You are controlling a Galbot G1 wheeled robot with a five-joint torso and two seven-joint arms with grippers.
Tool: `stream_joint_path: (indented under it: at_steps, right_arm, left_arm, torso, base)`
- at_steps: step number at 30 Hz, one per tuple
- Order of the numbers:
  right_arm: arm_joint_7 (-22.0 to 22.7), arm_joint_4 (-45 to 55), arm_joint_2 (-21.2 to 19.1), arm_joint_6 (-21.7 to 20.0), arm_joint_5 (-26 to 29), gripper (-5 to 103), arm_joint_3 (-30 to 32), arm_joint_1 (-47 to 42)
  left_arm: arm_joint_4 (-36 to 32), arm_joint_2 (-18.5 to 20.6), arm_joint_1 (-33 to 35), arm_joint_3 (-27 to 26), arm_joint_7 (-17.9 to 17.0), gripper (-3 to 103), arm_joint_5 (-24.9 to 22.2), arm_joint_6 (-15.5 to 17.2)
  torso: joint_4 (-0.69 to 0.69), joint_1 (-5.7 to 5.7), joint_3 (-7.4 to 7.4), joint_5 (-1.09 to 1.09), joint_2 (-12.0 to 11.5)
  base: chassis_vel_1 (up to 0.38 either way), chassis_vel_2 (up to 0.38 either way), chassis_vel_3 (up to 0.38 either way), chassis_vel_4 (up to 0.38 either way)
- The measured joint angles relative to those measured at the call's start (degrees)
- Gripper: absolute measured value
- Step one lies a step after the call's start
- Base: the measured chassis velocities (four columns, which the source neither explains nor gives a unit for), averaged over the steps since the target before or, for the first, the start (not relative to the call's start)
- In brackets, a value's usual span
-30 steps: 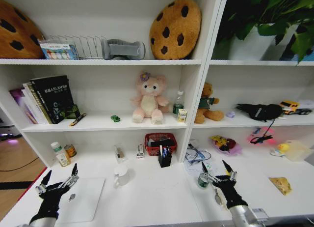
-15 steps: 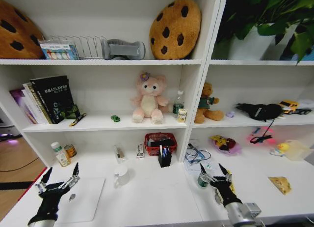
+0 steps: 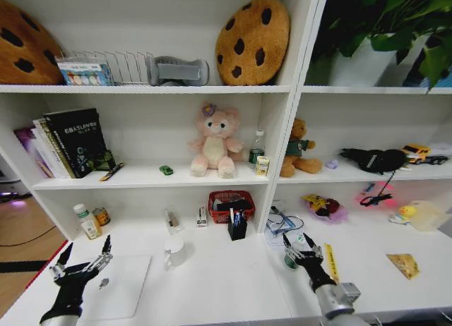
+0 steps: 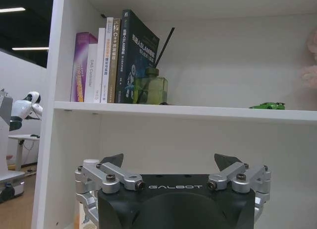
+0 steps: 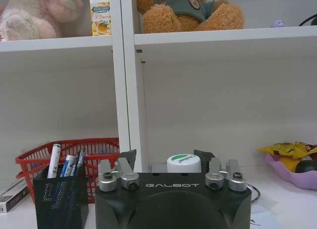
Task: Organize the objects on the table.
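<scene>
On the white table (image 3: 226, 287), a slim silver laptop (image 3: 120, 287) lies flat at the front left. My left gripper (image 3: 86, 252) hovers open over its near left corner, holding nothing, and faces the bookshelf in the left wrist view (image 4: 169, 160). The tiny green toy car (image 3: 166, 170) sits on the middle shelf (image 4: 267, 106). Pens stand in a black mesh holder (image 3: 237, 227) (image 5: 62, 199). My right gripper (image 3: 295, 240) is open at the front right, just before a small white-capped bottle (image 3: 290, 259) (image 5: 184, 163), and its fingers (image 5: 130, 158) show spread.
A white mug (image 3: 174, 252) stands between laptop and pen holder, with a red basket (image 3: 231, 202) behind. A slim yellow item (image 3: 329, 261) lies right of the right gripper. Books (image 3: 70, 142), plush toys (image 3: 212, 142) and cookie cushions (image 3: 252, 40) fill the shelves.
My right gripper has shifted left toward the small bottle, uncovering the slim yellow item on the table. The left gripper has barely moved.
</scene>
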Motion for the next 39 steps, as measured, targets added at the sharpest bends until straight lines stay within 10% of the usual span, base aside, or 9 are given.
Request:
stream_joint_path:
  at_steps: [9,27,39]
  right_arm:
    - [0.2,-0.2,0.5,0.2,-0.6,32,-0.6,0.0]
    - [0.0,13.0,6.1,3.5,-5.0,30,4.8,-15.7]
    - [3.1,18.9,11.6,7.6,-17.2,30,0.7,-32.6]
  left_arm:
    - [0.0,0.0,0.0,0.0,-0.1,100,0.0,0.2]
    - [0.0,0.0,0.0,0.0,-0.1,100,0.0,0.2]
    - [0.0,-0.1,0.0,0.0,-0.1,100,0.0,0.2]
  torso:
    - [0.00,0.00,0.00,-0.01,0.0]
    - [0.00,0.00,0.00,-0.01,0.0]
    - [0.01,0.00,0.00,0.00,0.0]
  base:
    - [0.000,0.000,0.000,0.000]
    - [0.000,0.000,0.000,0.000]
    - [0.000,0.000,0.000,0.000]
